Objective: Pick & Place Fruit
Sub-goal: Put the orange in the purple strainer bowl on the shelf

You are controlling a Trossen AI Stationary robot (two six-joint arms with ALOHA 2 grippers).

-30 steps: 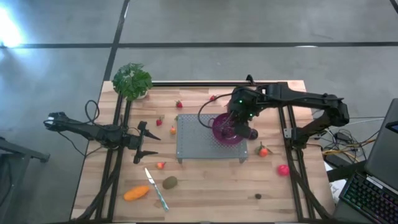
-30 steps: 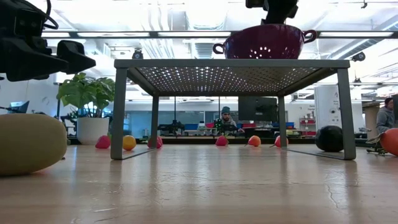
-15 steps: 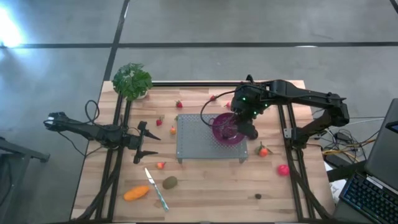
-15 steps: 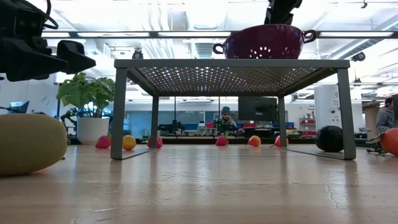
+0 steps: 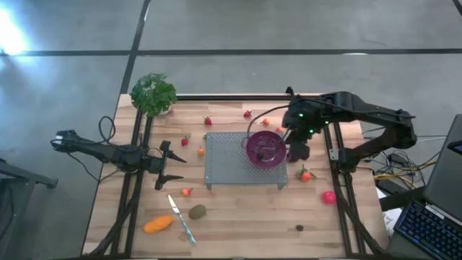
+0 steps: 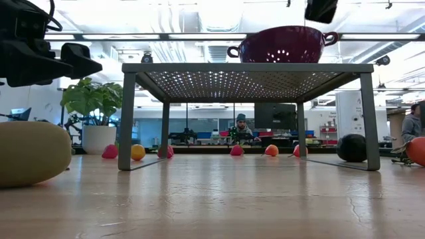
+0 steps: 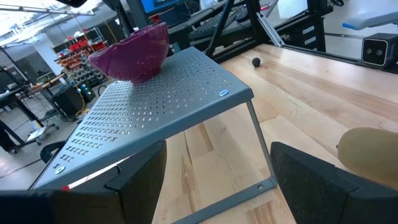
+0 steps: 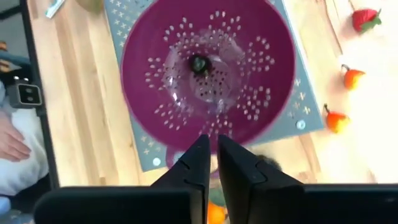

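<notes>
Right hand [image 8: 211, 163] closed above purple colander [image 8: 208, 71], one dark fruit [image 8: 199, 63] inside

No text, label, brand, number or sign could be read in any view, on the counter or beyond.

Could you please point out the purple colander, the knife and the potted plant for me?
purple colander [image 5: 265, 149]: high view, on its perforated inner wall.
knife [image 5: 174, 204]: high view, on its light handle.
potted plant [image 5: 153, 94]: high view, on the middle of its leaves.
</notes>
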